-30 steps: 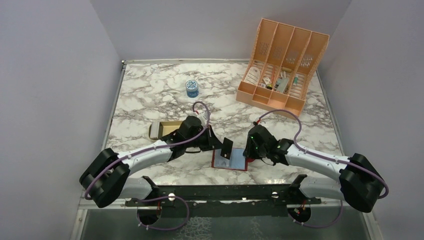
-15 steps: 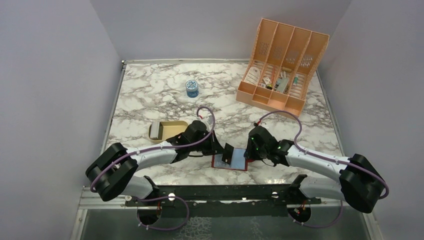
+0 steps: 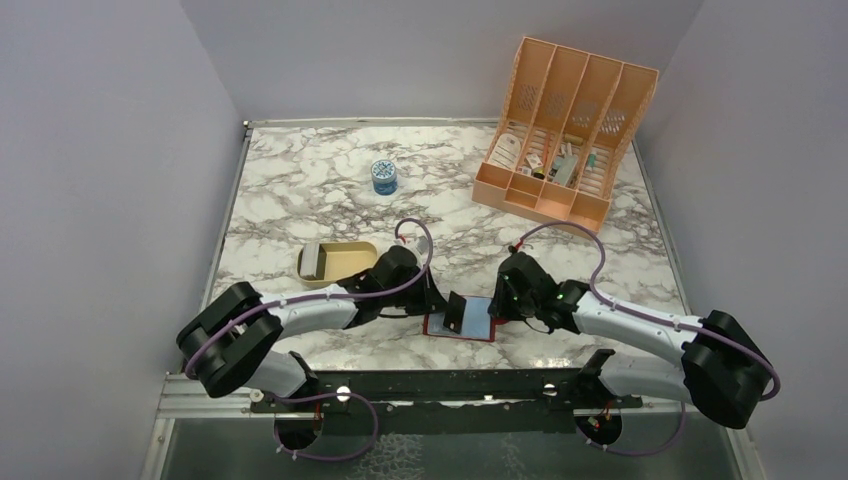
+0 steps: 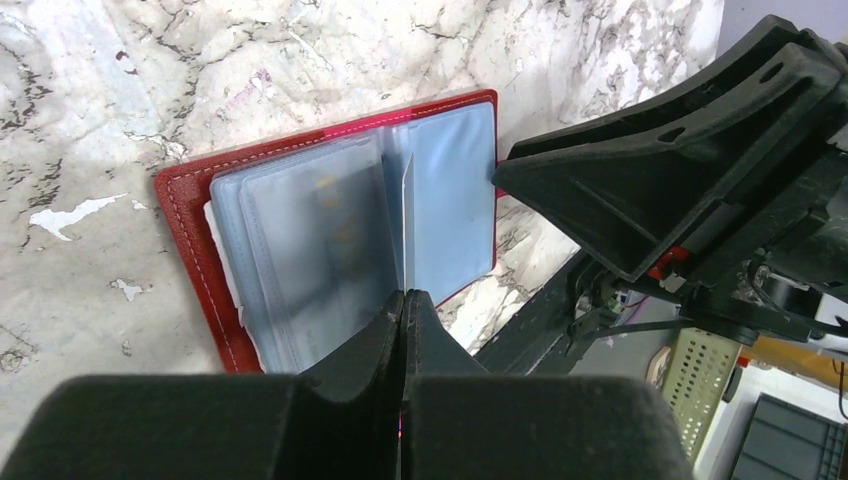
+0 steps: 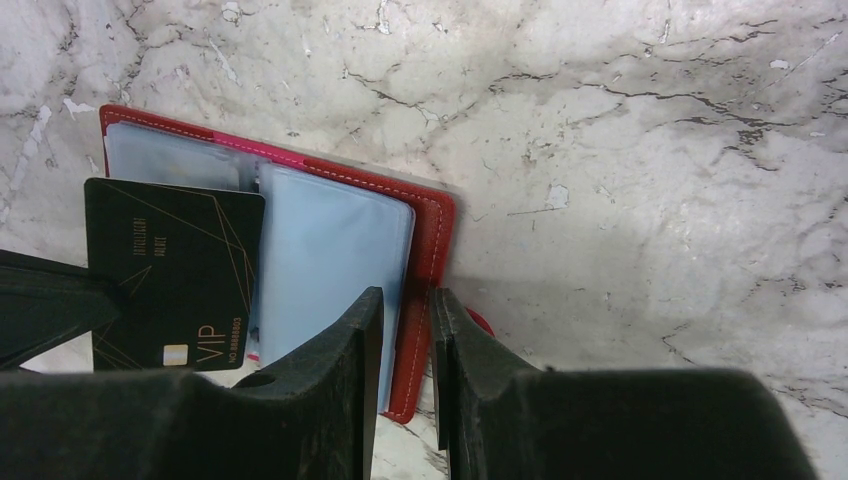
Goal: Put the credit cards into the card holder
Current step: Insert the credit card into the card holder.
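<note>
The holder [image 4: 300, 230] lies open on the counter [image 5: 650, 200] close to the near edge, pale pockets up, between the two arms. The left pincer [image 4: 403, 300], pressed together on a black card [image 5: 175, 275], holds it on edge over the open pockets, probably to line its lower edge up with a slot mouth. The right pincer [image 5: 403, 300] sits astride the holder's right edge, jaws a narrow gap apart. I cannot tell whether it nips the cover or only pins it, but its job seems to be to stop the holder sliding as the card goes in. Farther back on the left, a tan tray [image 3: 345, 262] holds the grey cards [image 3: 311, 260] not yet filed. Beyond stand a blue tin [image 3: 384, 176] and a peach organizer [image 3: 565, 130], well apart from the work.
</note>
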